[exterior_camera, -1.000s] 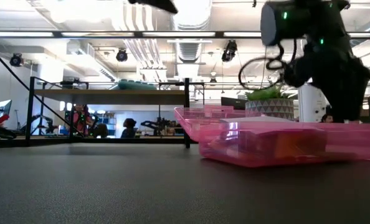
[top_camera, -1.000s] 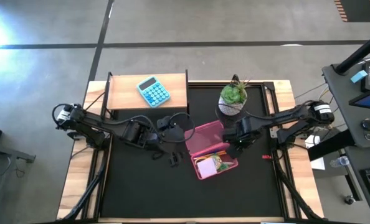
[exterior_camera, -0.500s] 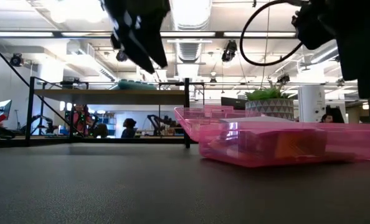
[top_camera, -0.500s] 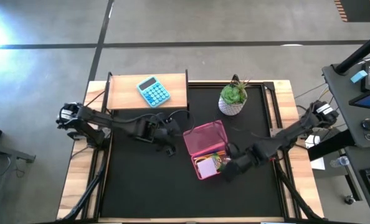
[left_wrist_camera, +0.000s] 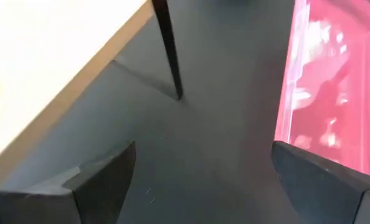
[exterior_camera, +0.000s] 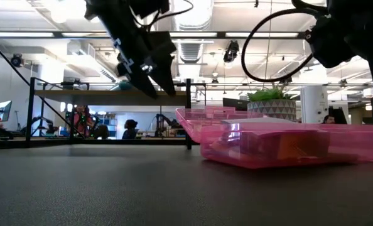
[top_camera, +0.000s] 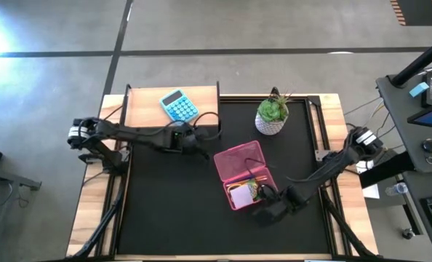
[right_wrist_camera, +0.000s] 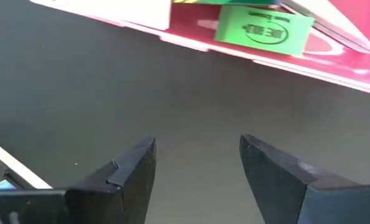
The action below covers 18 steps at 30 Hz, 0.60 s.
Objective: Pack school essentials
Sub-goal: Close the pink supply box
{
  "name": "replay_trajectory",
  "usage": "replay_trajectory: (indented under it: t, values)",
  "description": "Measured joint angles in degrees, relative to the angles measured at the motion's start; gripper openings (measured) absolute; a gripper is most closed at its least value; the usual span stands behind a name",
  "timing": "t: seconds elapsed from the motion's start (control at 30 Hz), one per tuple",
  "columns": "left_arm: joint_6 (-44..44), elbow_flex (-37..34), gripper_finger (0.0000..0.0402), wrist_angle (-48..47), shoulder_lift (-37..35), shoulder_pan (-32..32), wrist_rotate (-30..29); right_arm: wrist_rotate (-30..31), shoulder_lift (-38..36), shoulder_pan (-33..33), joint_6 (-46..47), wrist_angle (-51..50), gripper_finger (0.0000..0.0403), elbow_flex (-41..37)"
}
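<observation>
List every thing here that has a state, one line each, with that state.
Pink case: lid open, lying flat on the table, filled.
Lilac notepad: inside the case.
Green eraser: inside the case.
Left pincer: open, empty, near the case's lid.
Right pincer: open, empty, beside the case's front edge.
Calculator: flat on the wooden shelf.
Potted plant: upright.
</observation>
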Motion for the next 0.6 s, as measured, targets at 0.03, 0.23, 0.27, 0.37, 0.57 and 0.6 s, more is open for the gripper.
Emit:
replay_trajectory:
  t: [0.03,0.23,0.27,0.37,0.57,0.6]
  values:
    - [0.0,-0.9,0.0357,2.1,0.0,0.5,1.1,0.1,0.5,0.0,-0.4,-0.1,0.0219,0.5]
    - [-1.4,-6.2,0.0357,10.7,0.6,1.3,4.1,3.4,2.2,0.0,-1.8,-2.0,0.0219,2.8]
    - [-1.9,-6.7,0.0357,11.8,0.8,1.3,4.1,3.9,2.3,-0.1,-1.8,-2.8,0.0219,2.8]
    - [-3.0,-9.1,0.0357,15.3,0.8,1.3,4.1,6.1,2.5,-0.2,-1.8,-3.3,0.0219,2.8]
    - [-4.5,-11.4,0.0357,18.7,1.2,1.3,3.8,7.5,2.5,-0.7,-1.9,-4.4,0.0219,2.7]
    - [-4.5,-11.6,0.0357,19.0,1.5,1.3,3.6,7.6,2.5,-0.8,-1.9,-4.4,0.0219,2.7]
